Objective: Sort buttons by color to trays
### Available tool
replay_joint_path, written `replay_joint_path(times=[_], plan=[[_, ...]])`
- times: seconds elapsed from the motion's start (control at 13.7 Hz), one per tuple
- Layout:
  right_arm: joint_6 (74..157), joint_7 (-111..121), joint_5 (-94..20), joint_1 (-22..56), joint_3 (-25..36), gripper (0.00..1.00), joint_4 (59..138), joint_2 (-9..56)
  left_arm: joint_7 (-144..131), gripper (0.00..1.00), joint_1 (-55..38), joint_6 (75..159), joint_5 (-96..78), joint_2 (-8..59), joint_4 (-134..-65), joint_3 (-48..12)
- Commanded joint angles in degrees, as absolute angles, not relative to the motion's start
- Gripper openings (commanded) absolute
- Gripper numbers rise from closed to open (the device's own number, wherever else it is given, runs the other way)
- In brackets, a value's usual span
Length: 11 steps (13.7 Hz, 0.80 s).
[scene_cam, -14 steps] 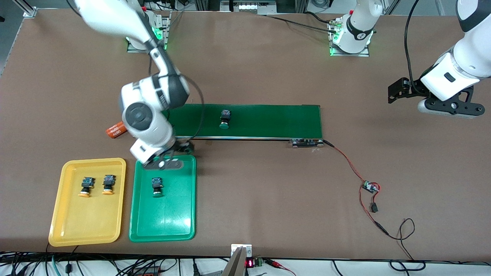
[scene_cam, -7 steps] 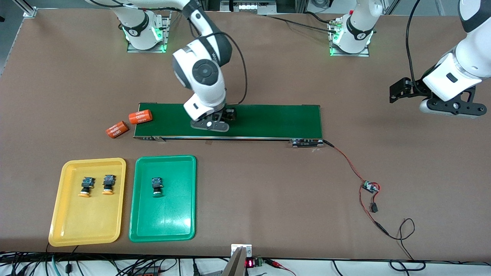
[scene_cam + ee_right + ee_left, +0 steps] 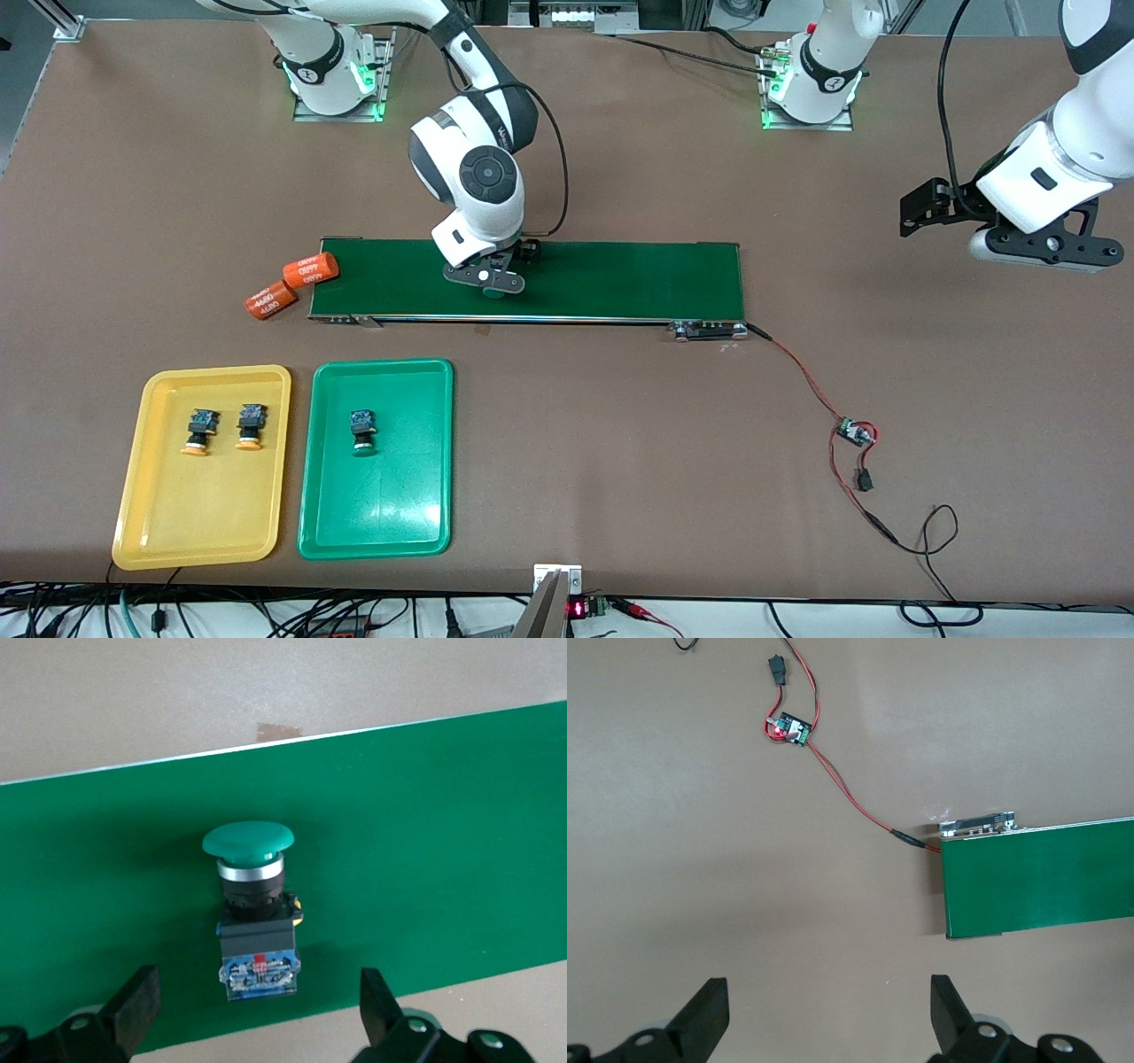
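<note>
Three buttons sorted already, just the green one (image 3: 255, 904) left on the belt (image 3: 611, 279), under the spread right gripper (image 3: 489, 282); left gripper (image 3: 828, 1014) spread too, waiting.

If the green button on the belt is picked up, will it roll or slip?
The green button lies on its side on the belt; its round cap may roll it. Its boxy body probably resists rolling and offers flat faces. The right end effector is open over it.

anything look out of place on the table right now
Two orange cylinders lie tipped over at the belt's end toward the right arm, one partly on it; they are not buttons. The green button lying on the belt is unsorted, under the open right gripper.
</note>
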<state>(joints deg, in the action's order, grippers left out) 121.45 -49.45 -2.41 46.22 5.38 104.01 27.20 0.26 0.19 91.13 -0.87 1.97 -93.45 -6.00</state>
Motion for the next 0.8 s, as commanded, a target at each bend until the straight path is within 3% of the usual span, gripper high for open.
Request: replay_joint_path(times=[0.0,0.44,0.51,0.73], plan=[[122.43,-50.10,-2.81,45.26,4.75,1.00,106.35,25.57,0.53,1.00,0.35,90.00,0.62,1.58,-92.81,-6.24],[122.43,-49.31,-2.81,43.07,4.75,1.00,108.10,25.75,0.44,1.00,0.18,88.86,0.61,1.58,-92.55,-6.33],[122.52,-49.31,-2.73,43.07,4.75,0.96,108.28,25.75,0.35,1.00,0.00,88.60,0.62,1.58,-92.46,-6.59],[122.52,-49.31,-2.81,42.98,4.75,0.72,108.28,25.84,0.44,1.00,0.35,88.60,0.62,1.67,-92.29,-6.68]])
